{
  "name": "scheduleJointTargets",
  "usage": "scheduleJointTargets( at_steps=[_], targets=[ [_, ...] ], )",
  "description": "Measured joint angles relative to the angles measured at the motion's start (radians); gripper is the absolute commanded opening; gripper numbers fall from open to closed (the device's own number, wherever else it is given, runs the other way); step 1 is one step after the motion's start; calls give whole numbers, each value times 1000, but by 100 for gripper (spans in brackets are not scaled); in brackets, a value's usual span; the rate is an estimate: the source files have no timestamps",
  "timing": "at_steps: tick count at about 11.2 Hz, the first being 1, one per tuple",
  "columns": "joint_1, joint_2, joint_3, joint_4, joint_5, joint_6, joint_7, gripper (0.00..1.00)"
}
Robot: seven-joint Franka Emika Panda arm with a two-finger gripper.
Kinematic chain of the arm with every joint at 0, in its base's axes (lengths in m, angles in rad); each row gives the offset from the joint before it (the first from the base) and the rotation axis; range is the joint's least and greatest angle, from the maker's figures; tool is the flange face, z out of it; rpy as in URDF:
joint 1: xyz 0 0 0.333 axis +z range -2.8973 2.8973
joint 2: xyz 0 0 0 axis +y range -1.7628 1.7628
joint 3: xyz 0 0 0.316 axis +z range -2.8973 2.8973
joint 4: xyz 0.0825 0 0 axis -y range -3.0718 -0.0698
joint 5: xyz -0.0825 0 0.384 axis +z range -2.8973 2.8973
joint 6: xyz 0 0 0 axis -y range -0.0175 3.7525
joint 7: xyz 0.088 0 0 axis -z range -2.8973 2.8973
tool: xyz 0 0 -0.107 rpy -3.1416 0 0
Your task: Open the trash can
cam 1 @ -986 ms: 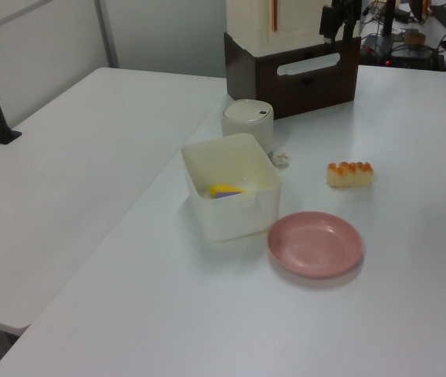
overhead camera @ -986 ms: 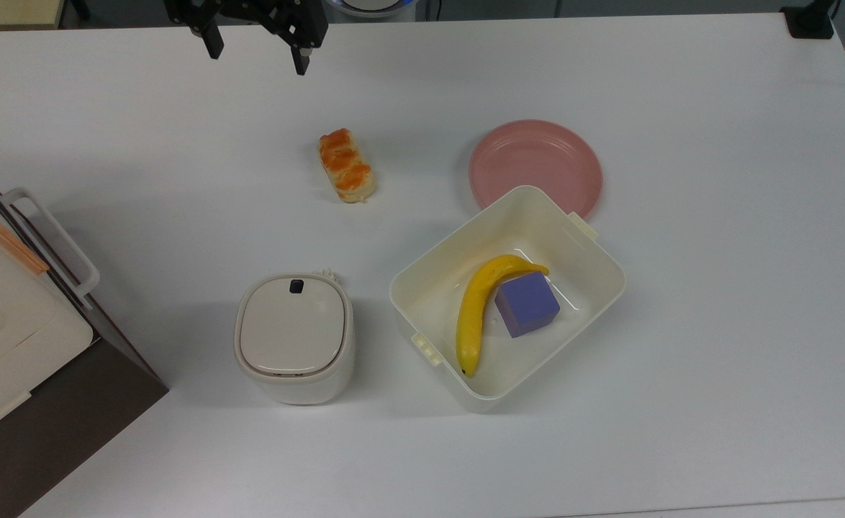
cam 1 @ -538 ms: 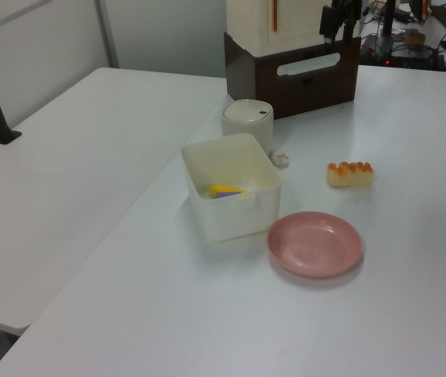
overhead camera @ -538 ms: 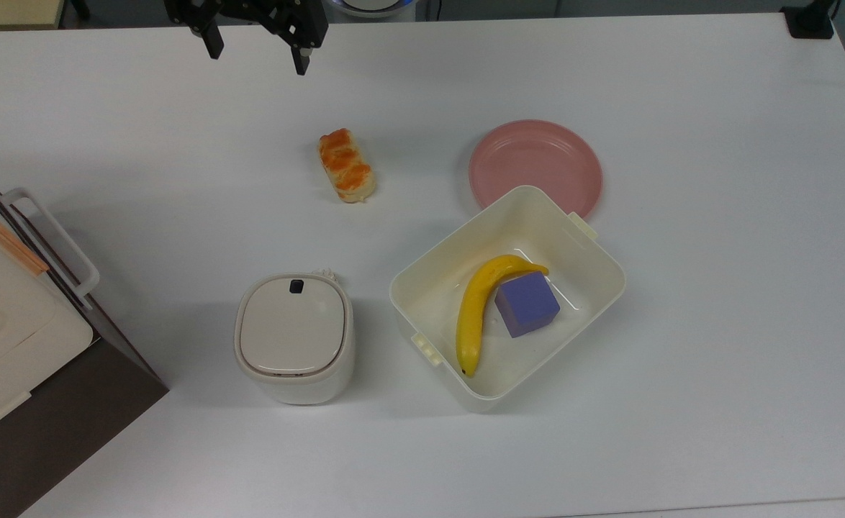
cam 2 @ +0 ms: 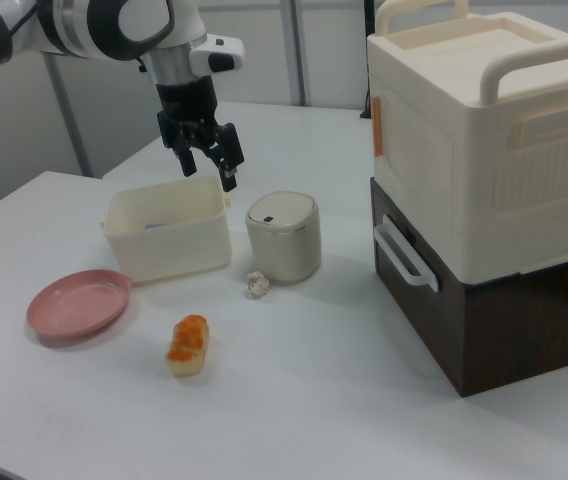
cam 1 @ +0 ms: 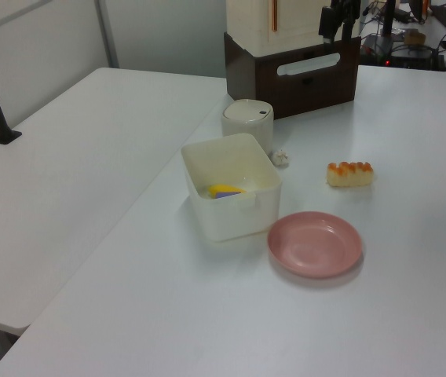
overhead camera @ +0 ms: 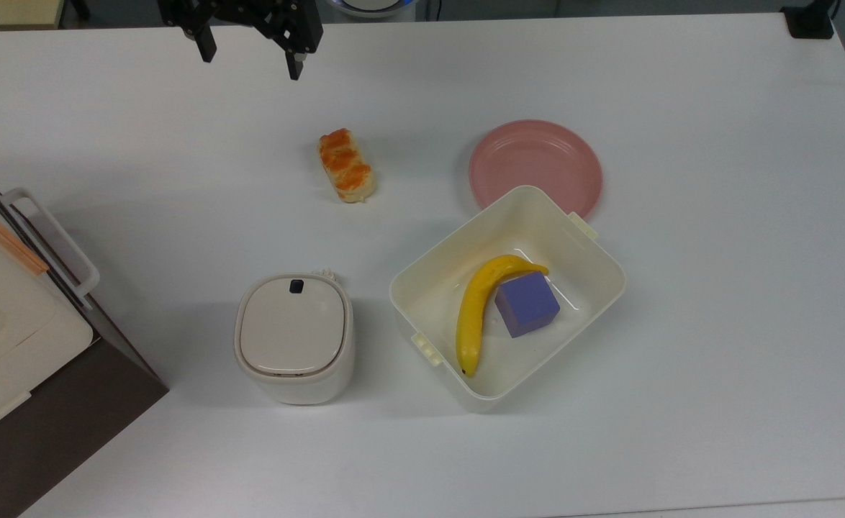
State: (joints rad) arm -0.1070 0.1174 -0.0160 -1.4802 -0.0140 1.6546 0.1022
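Plainly, the trash can sits lid-shut near the desk's lower-left corner in the top view, black button untouched. Beside it stands the tub (banana, purple block inside). Well apart, at the far edge, the gripper hangs spread; a descent missing the small button might tip the can.
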Motion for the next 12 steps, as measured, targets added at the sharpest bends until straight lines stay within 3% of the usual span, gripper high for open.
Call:
scheduleJointTargets(
  at_steps=[12],
  targets=[
    [5, 0, 0, -26, 0, 6, -42, 100]
  ],
)
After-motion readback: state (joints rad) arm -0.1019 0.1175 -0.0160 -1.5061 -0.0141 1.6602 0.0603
